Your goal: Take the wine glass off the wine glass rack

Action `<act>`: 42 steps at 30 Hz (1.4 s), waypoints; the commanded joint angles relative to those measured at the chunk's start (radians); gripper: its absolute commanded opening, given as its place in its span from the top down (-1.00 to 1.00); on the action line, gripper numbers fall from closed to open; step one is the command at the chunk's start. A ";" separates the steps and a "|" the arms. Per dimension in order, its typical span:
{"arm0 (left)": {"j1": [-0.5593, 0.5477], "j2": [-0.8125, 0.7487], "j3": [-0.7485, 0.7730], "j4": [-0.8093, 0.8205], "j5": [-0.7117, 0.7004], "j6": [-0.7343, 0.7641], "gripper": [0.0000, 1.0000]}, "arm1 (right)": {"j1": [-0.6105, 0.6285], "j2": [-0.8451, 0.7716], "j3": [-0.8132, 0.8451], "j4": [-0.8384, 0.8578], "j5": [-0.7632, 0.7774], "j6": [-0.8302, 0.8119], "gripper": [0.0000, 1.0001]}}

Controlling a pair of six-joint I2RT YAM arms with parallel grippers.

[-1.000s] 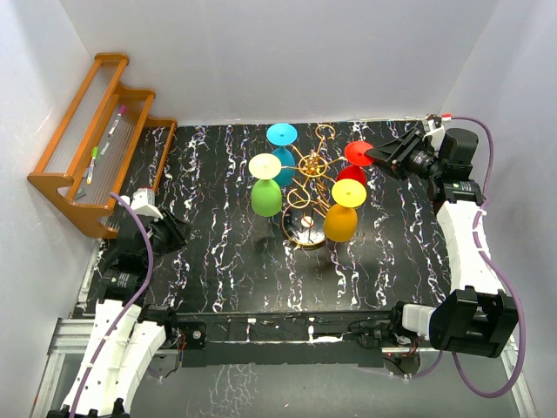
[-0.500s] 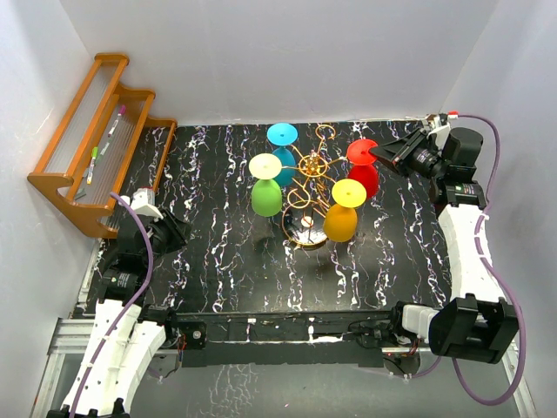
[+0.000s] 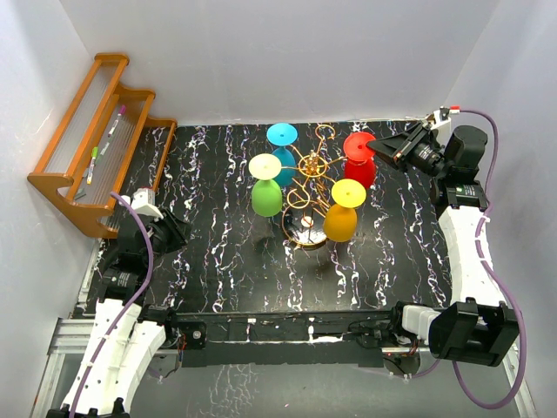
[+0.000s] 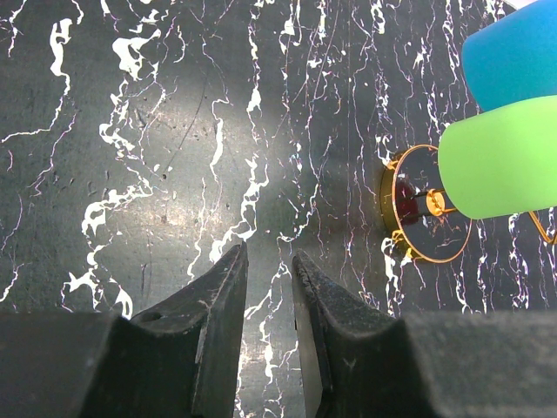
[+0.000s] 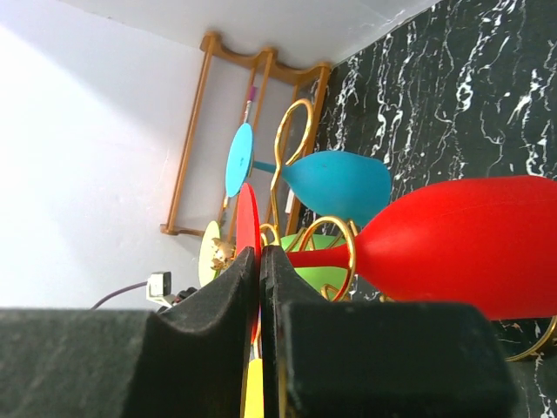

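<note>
Right tool (image 5: 259,254) clamped on red wine glass (image 5: 470,244) foot, glass hung on rack (image 3: 311,164); left tool (image 4: 270,261) slightly apart above tabletop (image 4: 130,131).

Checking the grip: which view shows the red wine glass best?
Right wrist: the red wine glass fills the frame, its foot edge-on, pinched in the right claw. Top external shows it whole but small; left wrist misses it.

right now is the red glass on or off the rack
On: red glass stem sits in a rack ring; right gripper pinches its foot.
</note>
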 commanded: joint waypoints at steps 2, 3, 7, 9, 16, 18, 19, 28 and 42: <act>-0.005 0.004 0.018 0.012 0.013 -0.006 0.46 | 0.013 -0.011 0.025 0.095 -0.055 0.032 0.84; -0.005 0.005 0.019 0.012 0.014 -0.006 0.46 | 0.017 -0.009 0.025 0.095 -0.053 0.032 0.85; -0.007 0.005 0.019 0.013 0.014 -0.006 0.46 | 0.042 -0.004 0.027 0.092 -0.043 0.023 0.84; -0.006 0.006 0.018 0.013 0.014 -0.006 0.47 | 0.063 0.002 0.035 0.081 -0.032 0.010 0.85; -0.007 0.008 0.018 0.013 0.016 -0.006 0.47 | 0.142 0.013 0.072 0.007 0.036 -0.063 0.85; -0.006 0.007 0.018 0.013 0.014 -0.006 0.47 | 0.143 -0.001 0.068 -0.016 0.059 -0.080 0.84; -0.007 0.006 0.018 0.013 0.014 -0.006 0.47 | 0.144 -0.011 0.067 -0.033 0.077 -0.091 0.84; -0.006 0.007 0.018 0.013 0.016 -0.006 0.46 | 0.143 -0.147 0.032 -0.143 0.226 -0.167 0.85; -0.007 -0.007 0.023 0.006 0.021 -0.008 0.46 | 0.144 -0.221 0.174 -0.290 0.365 -0.349 0.84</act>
